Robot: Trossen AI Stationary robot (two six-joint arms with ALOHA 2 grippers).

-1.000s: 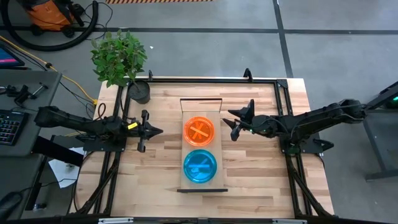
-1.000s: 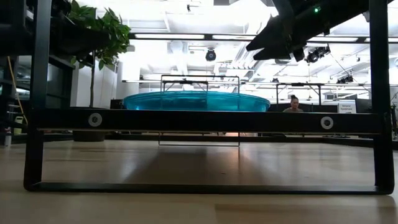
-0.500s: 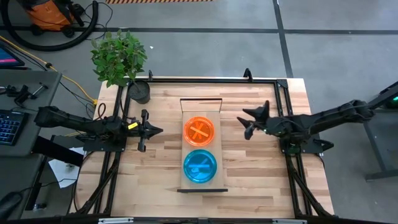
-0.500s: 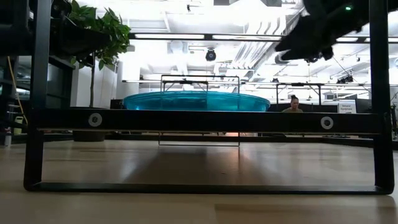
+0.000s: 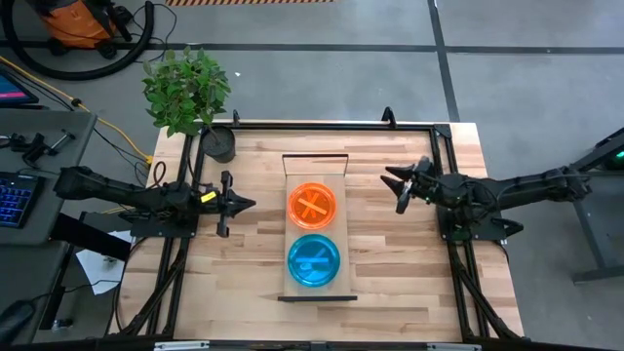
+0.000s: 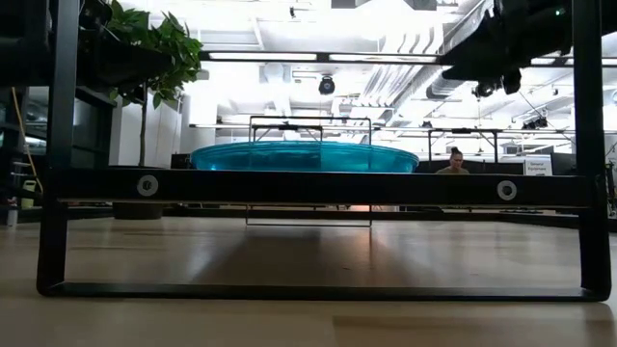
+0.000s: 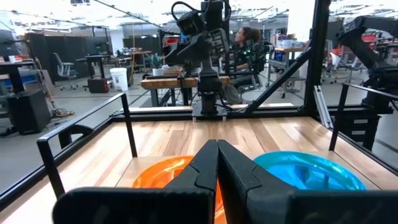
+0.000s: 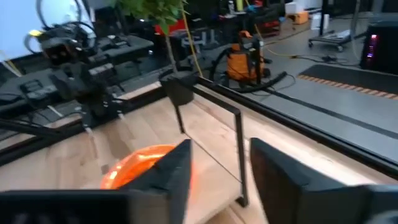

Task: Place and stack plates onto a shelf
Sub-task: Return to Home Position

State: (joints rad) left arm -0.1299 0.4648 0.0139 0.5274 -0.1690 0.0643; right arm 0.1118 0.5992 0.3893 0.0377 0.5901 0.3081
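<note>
The shelf [image 5: 317, 168] lies along the table's middle, running from far to near. An orange plate [image 5: 312, 205] rests flat on its far half and a blue plate [image 5: 314, 259] on its near half. Bar marks show through each, so each looks like a stack. My left gripper [image 5: 250, 205] hovers shut to the left of the orange plate. My right gripper [image 5: 393, 190] is open and empty, off to the shelf's right. The left wrist view shows the orange plate [image 7: 163, 177] and the blue plate [image 7: 311, 171] ahead of its gripper. The right wrist view shows the orange plate [image 8: 140, 163].
A potted plant [image 5: 200, 97] stands at the table's far left corner. Black frame rails [image 5: 322, 125] run round the table's edges. Bare wood lies on either side of the shelf. In the low view the shelf's dark end frame [image 6: 318, 186] crosses the picture, and a person [image 6: 453, 159] sits far behind.
My right gripper has drawn back from beside the orange plate toward the table's right edge, empty. The plates and the left arm have stayed where they were.
</note>
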